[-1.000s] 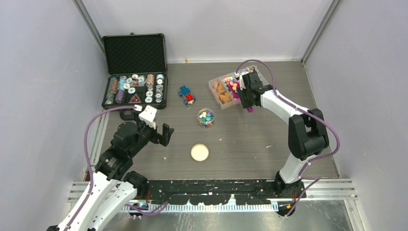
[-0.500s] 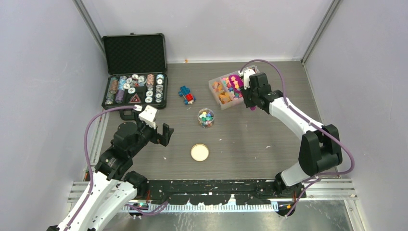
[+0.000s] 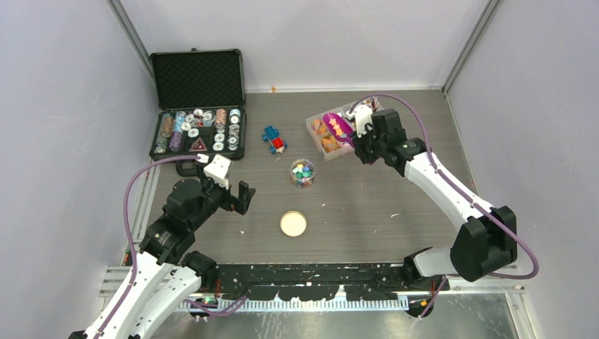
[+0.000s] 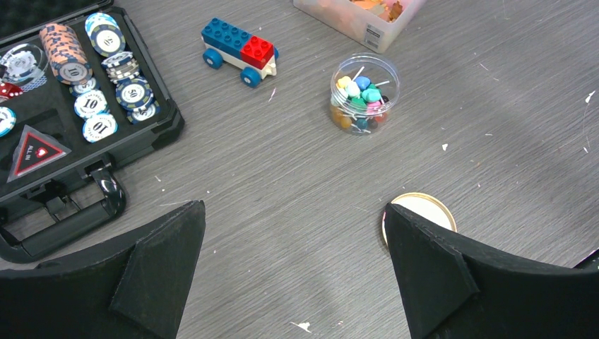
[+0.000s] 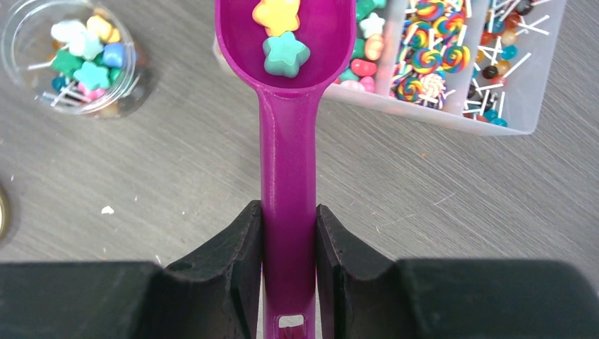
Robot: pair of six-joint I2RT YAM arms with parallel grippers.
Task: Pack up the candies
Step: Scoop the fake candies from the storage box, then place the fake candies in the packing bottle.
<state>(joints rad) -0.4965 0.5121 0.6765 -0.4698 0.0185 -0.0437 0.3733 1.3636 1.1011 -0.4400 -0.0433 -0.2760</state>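
Scoop (image 5: 288,141) handle clamped in right gripper (image 5: 288,261), long axis straight out from jaws, bowl with star candies (image 5: 282,42) pointing over tray (image 5: 452,116) edge. Left gripper (image 4: 293,240) jaws apart, empty.

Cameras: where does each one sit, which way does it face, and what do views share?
Top external: above and behind the bases, looking down on the table; both arms, left gripper, right gripper show.
Left wrist: looks forward and down at the jar, brick car and chip case; own open fingers below.
Right wrist: looks down along the scoop clamped in its fingers, over the candy tray.
Shared: the jar appears in all three.
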